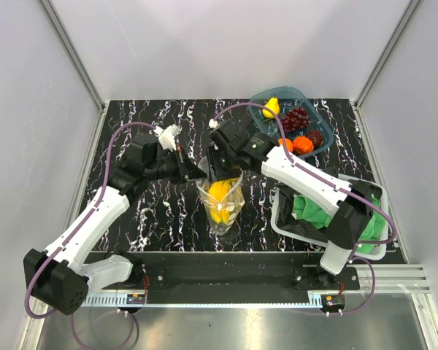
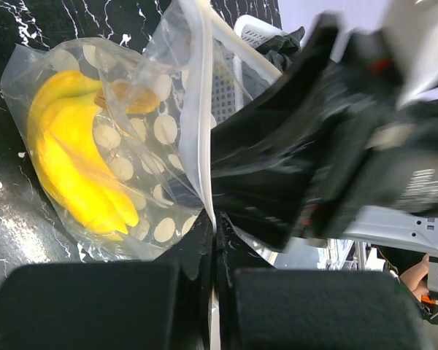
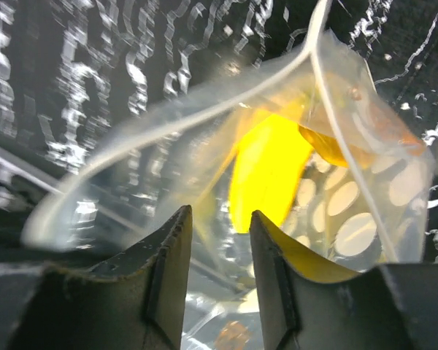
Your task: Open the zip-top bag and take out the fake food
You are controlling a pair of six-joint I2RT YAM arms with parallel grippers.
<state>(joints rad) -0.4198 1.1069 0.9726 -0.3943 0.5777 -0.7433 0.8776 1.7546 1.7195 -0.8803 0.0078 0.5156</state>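
Observation:
The clear dotted zip-top bag (image 1: 223,208) is held up by its rim over mid-table with its mouth pulled open toward the far side. Inside it are a yellow banana bunch (image 1: 219,194) and an orange piece (image 2: 135,98). My left gripper (image 1: 199,170) is shut on the bag's white zip rim (image 2: 197,131), pinching it flat between the jaws. My right gripper (image 1: 220,175) reaches into the mouth from above. Its jaws (image 3: 220,219) stand apart inside the bag, and the banana bunch (image 3: 266,168) lies just past the tips, with nothing gripped between them.
A translucent blue tub (image 1: 317,117) at the back right holds a yellow fruit (image 1: 271,108), grapes (image 1: 297,118) and orange fruits (image 1: 302,144). A white basket (image 1: 281,219) with a green cloth (image 1: 310,208) stands at the right, under my right arm.

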